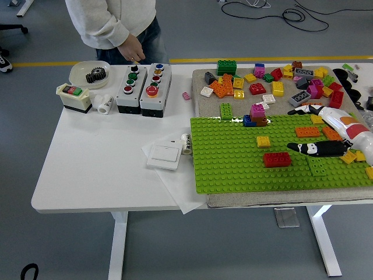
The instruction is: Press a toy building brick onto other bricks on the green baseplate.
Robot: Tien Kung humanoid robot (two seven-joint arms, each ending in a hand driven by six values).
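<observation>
The right robot hand (308,129) is reaching in from the right over the green baseplate (233,166), its fingers spread and holding nothing — one dark finger (303,147) is pointing left toward the red brick (277,158), another is stretching up by the grey brick (299,99). A green brick (318,167) is lying just under the palm side, partly covered, so I cannot tell whether the hand is touching it. The left arm is out of view.

By my reading, the step in hand is the approach and pick: choosing one loose brick before any pressing begins. It should go best if the fingers are closing on the brick's flat side walls, not on the studs, and if the brick is then being lowered square to the stud grid — a tilted brick will jam on one row. The press should be going straight down over bricks already seated, such as the magenta-topped stack (257,114) or the red brick.

The bricks are hard, glossy plastic, boxy with round studs, likely slippery in a loose hold. The baseplate is a thin studded sheet resting on a grey felt-like mat (201,87) on the white tabletop (99,157), so it may flex or slide under a hard push. A person (113,23) is standing at the far side, one hand (135,51) hanging near the button boxes (143,88).
</observation>
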